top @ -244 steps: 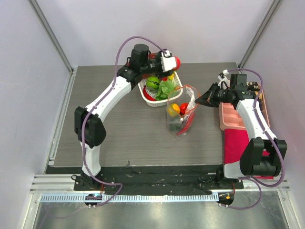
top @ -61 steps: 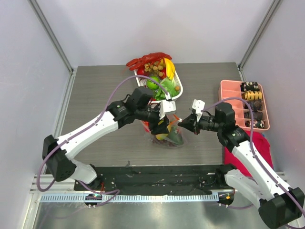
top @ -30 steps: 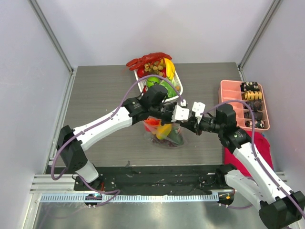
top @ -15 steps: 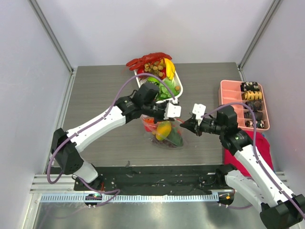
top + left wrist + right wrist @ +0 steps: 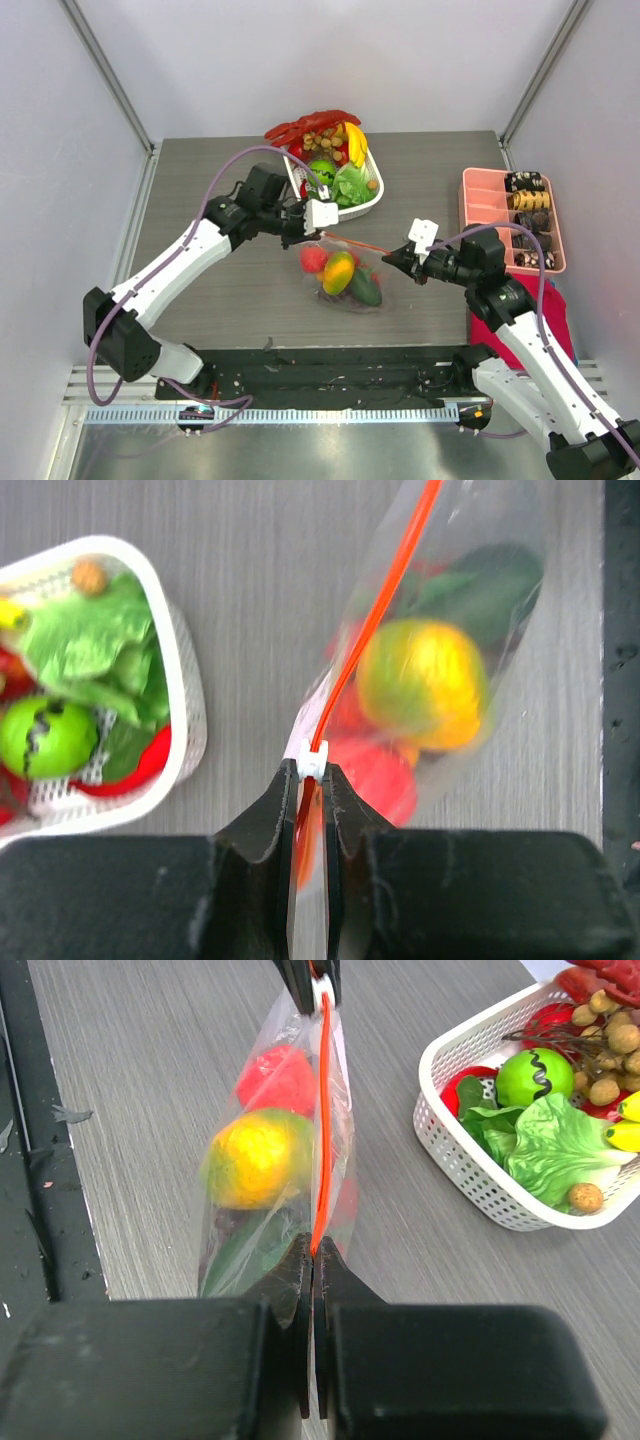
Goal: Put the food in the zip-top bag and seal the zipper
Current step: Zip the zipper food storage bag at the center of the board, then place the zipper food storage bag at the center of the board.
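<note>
The clear zip-top bag (image 5: 345,282) lies on the table, and its mouth edge is lifted and stretched between both grippers. Inside it is food: a yellow-orange fruit (image 5: 255,1155), a red piece (image 5: 275,1075) and a dark green one (image 5: 250,1245). The orange-red zipper (image 5: 358,243) runs taut from left to right. My left gripper (image 5: 312,775) is shut on the zipper's white slider near the left end of the bag. My right gripper (image 5: 313,1250) is shut on the zipper's right end. In the top view the left gripper (image 5: 318,228) and right gripper (image 5: 398,257) are a bag-width apart.
A white basket (image 5: 372,203) behind the bag holds more toy food: green leaves, a banana and a red lobster (image 5: 310,125). A pink divided tray (image 5: 485,205) with dark and yellow patterned rolls sits at the right edge, with a red cloth (image 5: 548,300) in front of it.
My left gripper has slid left along the zipper, from beside the right gripper to near the bag's left end. The bag's mouth edge now lies closed from the right end to the slider. The right gripper has held its place.
</note>
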Robot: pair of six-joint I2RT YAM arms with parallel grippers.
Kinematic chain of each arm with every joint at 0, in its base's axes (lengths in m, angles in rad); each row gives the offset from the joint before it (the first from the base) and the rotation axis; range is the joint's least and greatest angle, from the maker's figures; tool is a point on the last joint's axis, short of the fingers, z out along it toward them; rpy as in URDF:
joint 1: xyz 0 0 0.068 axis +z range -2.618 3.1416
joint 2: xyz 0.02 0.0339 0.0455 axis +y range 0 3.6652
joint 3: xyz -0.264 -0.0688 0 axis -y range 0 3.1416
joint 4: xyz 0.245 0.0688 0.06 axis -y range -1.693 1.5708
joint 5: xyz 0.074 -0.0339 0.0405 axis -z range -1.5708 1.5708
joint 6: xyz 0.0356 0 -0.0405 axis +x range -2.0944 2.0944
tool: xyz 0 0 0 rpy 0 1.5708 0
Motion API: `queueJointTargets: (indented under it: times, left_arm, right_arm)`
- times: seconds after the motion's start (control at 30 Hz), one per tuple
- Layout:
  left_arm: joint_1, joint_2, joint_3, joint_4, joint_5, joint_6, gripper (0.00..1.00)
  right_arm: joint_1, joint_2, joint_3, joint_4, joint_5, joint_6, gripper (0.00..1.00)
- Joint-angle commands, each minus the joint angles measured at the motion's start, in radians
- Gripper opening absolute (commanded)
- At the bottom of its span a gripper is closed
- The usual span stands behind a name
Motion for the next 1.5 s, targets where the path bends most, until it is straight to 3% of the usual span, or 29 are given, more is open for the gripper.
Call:
queueJointTargets:
  times: [0.0, 0.3, 0.83, 0.93, 0.97, 1.07, 1.2, 1.47]
  left_arm:
    - [0.110, -0.064, -0.029, -0.052, -0.093, 0.046, 0.03]
    - [0.246, -0.097, -0.057, -0.101, -0.059, 0.071, 0.04]
    - [0.314, -0.148, -0.134, -0.124, -0.027, 0.134, 0.06]
    - [0.314, -0.154, -0.106, -0.136, 0.043, 0.123, 0.24]
    - [0.312, -0.159, -0.076, -0.136, 0.069, 0.093, 0.43]
    - [0.245, -0.179, -0.043, -0.066, 0.090, 0.010, 0.64]
    - [0.089, -0.176, -0.007, 0.020, 0.042, -0.012, 0.73]
    - [-0.030, 0.004, 0.076, 0.100, 0.034, 0.029, 0.76]
  right_arm:
    - [0.000, -0.029, 0.000, -0.006, 0.034, -0.016, 0.01]
    - [0.000, -0.036, 0.003, -0.005, 0.046, -0.020, 0.01]
    - [0.000, -0.009, 0.006, 0.029, 0.038, -0.011, 0.01]
    - [-0.001, -0.005, 0.006, 0.035, 0.031, -0.016, 0.01]
    - [-0.001, -0.003, 0.004, 0.037, 0.028, -0.017, 0.01]
    - [0.000, -0.003, -0.003, 0.047, 0.015, -0.016, 0.01]
    - [0.000, 0.000, -0.007, 0.051, 0.005, -0.016, 0.01]
    - [-0.001, -0.003, 0.012, 0.035, -0.009, -0.019, 0.01]
